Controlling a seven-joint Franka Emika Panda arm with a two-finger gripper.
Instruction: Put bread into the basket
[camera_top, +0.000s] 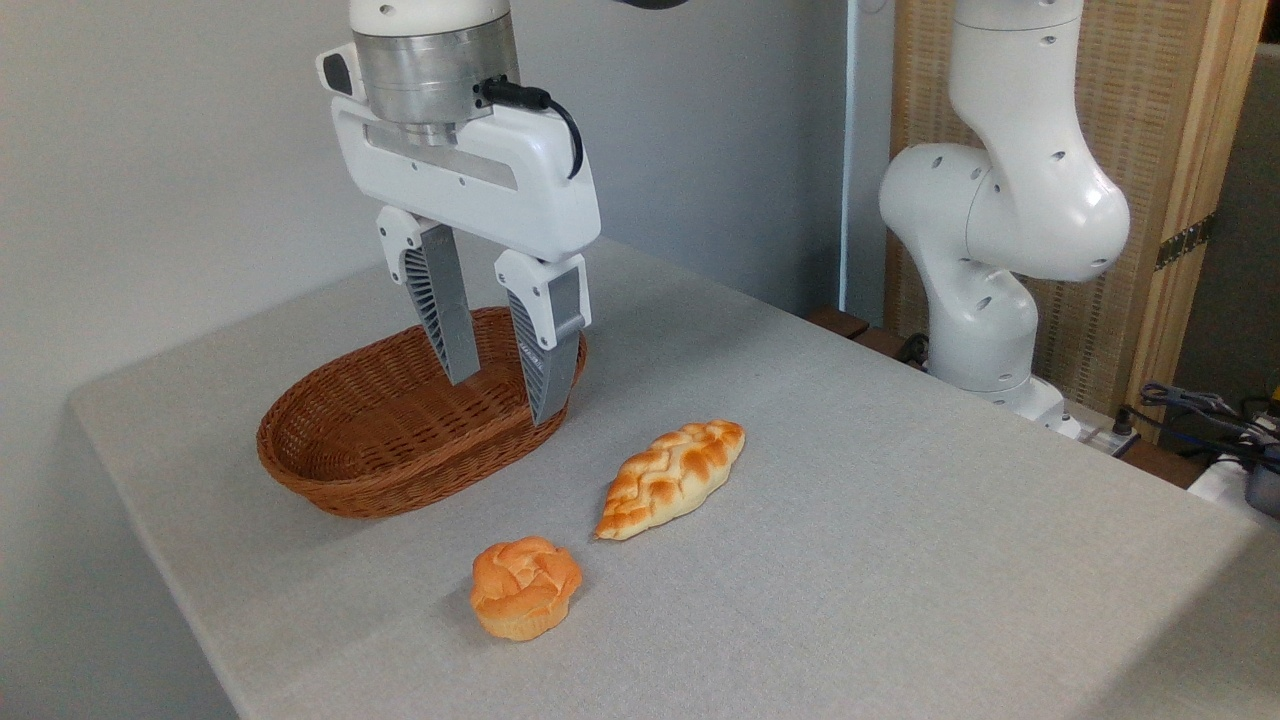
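We see the tool (500, 395) fully open and empty at centre-left over the basket (330, 450), braided loaf (672, 478) lower right, lying diagonally.

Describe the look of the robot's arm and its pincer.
The arm is glossy white, built of rounded segments with small dark holes. The pincer has a white boxy body under a silver metal cylinder, with a black cable plugged in. Its two fingers are grey, ribbed and tapered, on white mounts.

view: single fixed camera | position: raised, off one table (900, 560) corner | facing: down across tabletop toward wall | range: close, gripper (505, 398) large in frame
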